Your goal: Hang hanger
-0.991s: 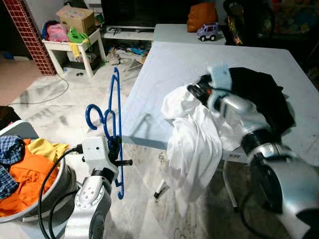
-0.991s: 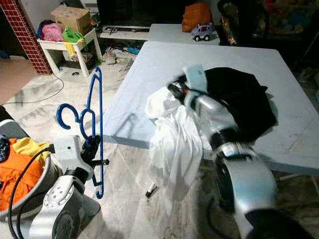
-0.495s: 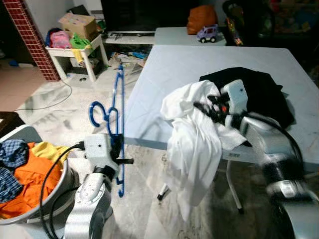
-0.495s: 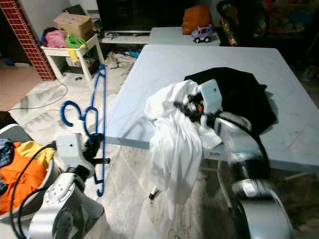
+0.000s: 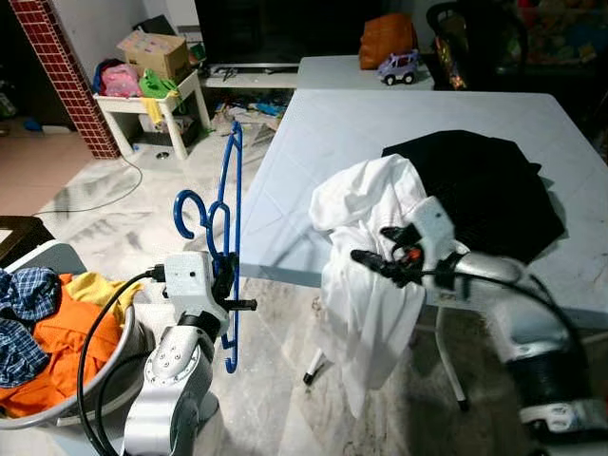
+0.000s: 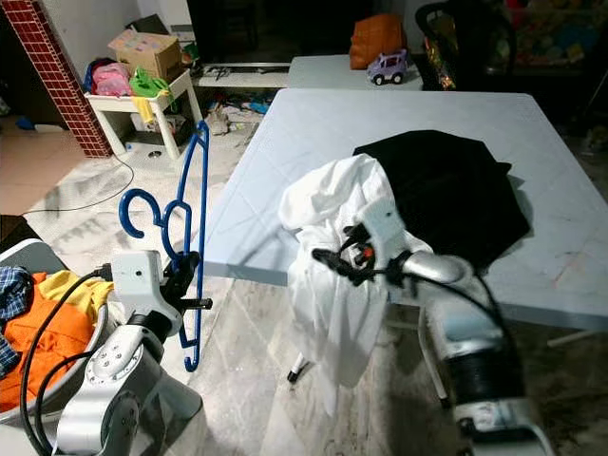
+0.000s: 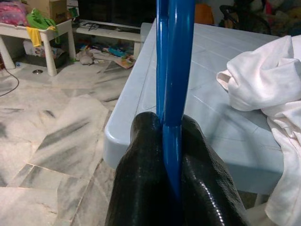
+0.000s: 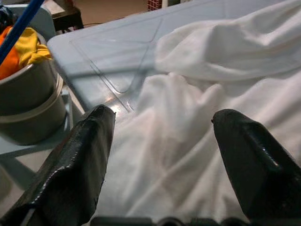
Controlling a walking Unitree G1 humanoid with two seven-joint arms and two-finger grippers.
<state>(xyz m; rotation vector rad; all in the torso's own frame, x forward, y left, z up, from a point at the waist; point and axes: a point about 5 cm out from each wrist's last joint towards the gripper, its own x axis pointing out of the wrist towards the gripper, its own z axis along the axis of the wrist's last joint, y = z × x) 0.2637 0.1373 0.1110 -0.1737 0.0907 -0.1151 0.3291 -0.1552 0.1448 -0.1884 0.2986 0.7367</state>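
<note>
Our left gripper (image 7: 171, 141) pinches the blue hanger (image 5: 223, 223) upright beside the pale table (image 5: 313, 142), at about 9 o'clock from the white shirt (image 5: 375, 275). Our right gripper (image 8: 162, 155) hovers spread wide over that shirt, which drapes off the table's near edge with a black garment (image 5: 484, 185) at its 2 o'clock.

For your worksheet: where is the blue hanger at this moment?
In the left eye view, the blue hanger stands upright on the robot's left, clamped in the left hand, beside the table edge.
</note>
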